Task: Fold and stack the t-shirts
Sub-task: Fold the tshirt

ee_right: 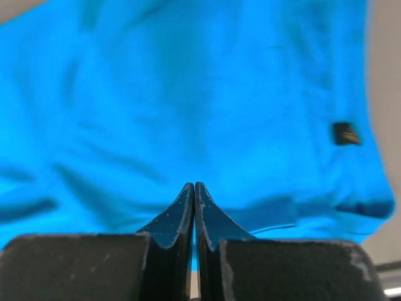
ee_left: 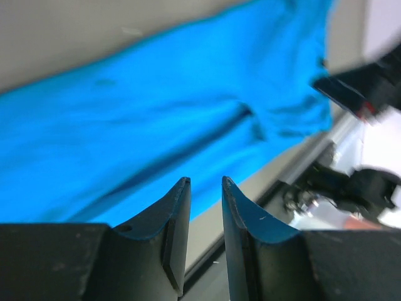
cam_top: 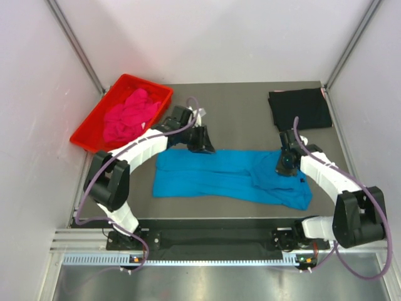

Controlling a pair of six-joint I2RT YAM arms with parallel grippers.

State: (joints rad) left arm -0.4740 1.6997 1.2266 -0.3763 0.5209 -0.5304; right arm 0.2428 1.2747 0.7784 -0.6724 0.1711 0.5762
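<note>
Three t-shirts on view, one of each colour. Turquoise t-shirt [cam_top: 219, 179]: laid out as a long band across the middle of the table [cam_top: 238, 106], smooth on the left, rumpled and bunched at its right end. One small dark tag [ee_right: 346, 133] on its cloth, seen from the right wrist. Black t-shirt [cam_top: 301, 108]: folded into a flat rectangle at the far right corner, apart from the turquoise one. Magenta t-shirt [cam_top: 130, 116]: crumpled in a heap inside the single red tray [cam_top: 150, 84] at the far left, which stands partly off the table's edge.

Two arms, two claws. Left gripper [ee_left: 205, 183]: reaches in from the left to the far edge of the turquoise cloth, near its left half; two fingers [ee_left: 178, 213] parted by a narrow slit only, nothing between them, blue cloth spread beyond. Right gripper [ee_right: 194, 185]: poised over the rumpled right end of the same shirt; fingers pressed together tip to tip, no cloth visibly caught between. Touching the cloth or just above it: cannot tell, for the right claw; the left is clear above it.
</note>
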